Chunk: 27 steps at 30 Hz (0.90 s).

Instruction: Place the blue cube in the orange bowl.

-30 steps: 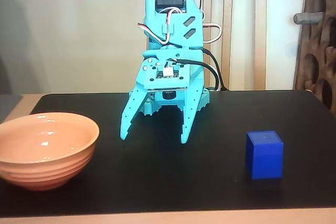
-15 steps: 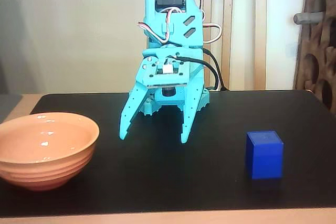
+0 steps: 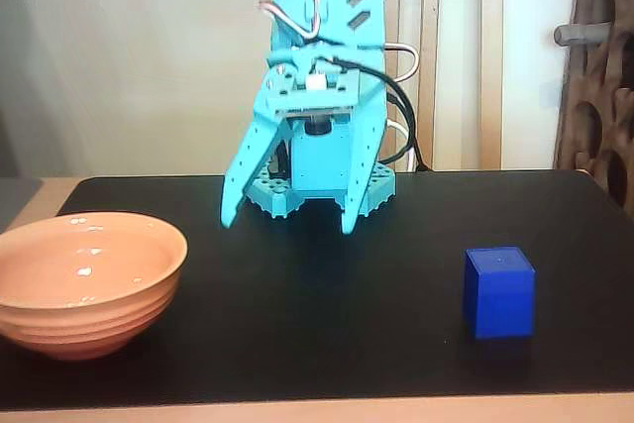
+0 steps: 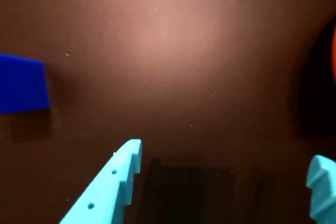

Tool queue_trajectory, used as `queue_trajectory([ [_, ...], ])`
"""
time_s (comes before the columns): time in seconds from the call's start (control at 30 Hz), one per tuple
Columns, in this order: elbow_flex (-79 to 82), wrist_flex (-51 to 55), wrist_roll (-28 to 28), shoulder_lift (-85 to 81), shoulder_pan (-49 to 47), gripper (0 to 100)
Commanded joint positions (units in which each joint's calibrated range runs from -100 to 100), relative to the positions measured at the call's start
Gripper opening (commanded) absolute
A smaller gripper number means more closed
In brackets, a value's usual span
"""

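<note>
The blue cube stands on the black mat at the front right in the fixed view; in the wrist view it shows at the left edge. The orange bowl sits at the front left in the fixed view, upright and empty; in the wrist view only a sliver of it shows at the right edge. My turquoise gripper hangs open and empty above the back middle of the mat, well away from both. In the wrist view its fingertips spread wide over bare mat.
The black mat covers most of a light wooden table. The arm's base stands at the back middle. A wall, a door frame and a carved brown screen lie behind.
</note>
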Motion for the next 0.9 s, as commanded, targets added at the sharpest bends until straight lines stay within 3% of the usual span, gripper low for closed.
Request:
queue_trajectory([
  [0.0,-13.5,-1.8,0.2,7.2,0.3,35],
  [0.87,-37.3,-1.9,-0.4,29.5,-21.3,35],
])
